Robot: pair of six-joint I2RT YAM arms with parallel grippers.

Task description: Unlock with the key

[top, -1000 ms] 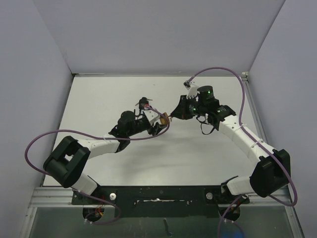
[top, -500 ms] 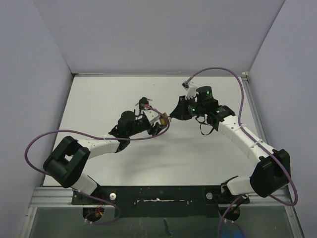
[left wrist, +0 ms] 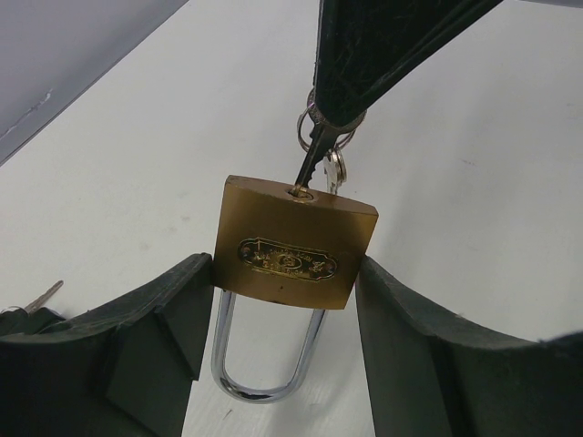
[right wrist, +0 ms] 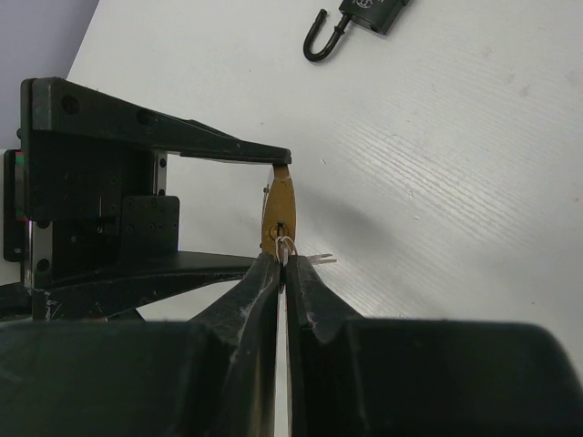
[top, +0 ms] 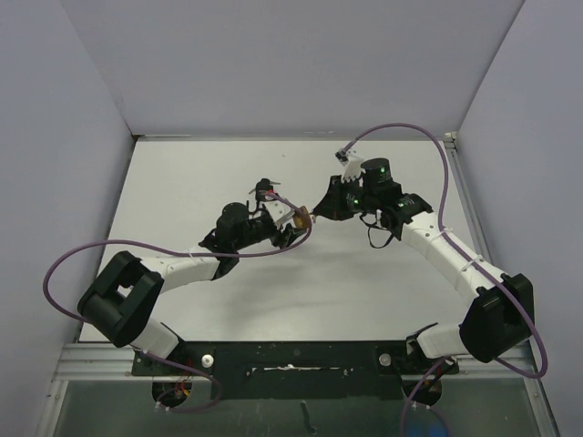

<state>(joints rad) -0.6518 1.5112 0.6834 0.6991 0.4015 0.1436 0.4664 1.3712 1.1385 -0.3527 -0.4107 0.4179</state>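
1. Top external view: we see the left arm reach from the near left toward the middle of the table. The left jaws stand about half open and clamp the brass padlock by the two narrow sides of its body, holding it clear above the table.
2. A dark padlock lies on the table a little to the far left of the held one. Nothing touches it, and we judge it no part of this step.
3. The shackle of the brass padlock hangs below the body with both legs seated, so we take it as locked. We expect the body to be dense, rigid and smooth-sided, so it could slip or twist when the key turns. The sides of the body are the right place to hold it, leaving the shackle free to spring.
4. The key sits in the keyhole. We expect it to be light, thin and stiff. It is best held by its head and turned about its own axis, since a sideways push could bend or jam it.
5. The right arm comes in from the near right, and the right jaws are pinched together on the key's head.
6. We see no container anywhere.
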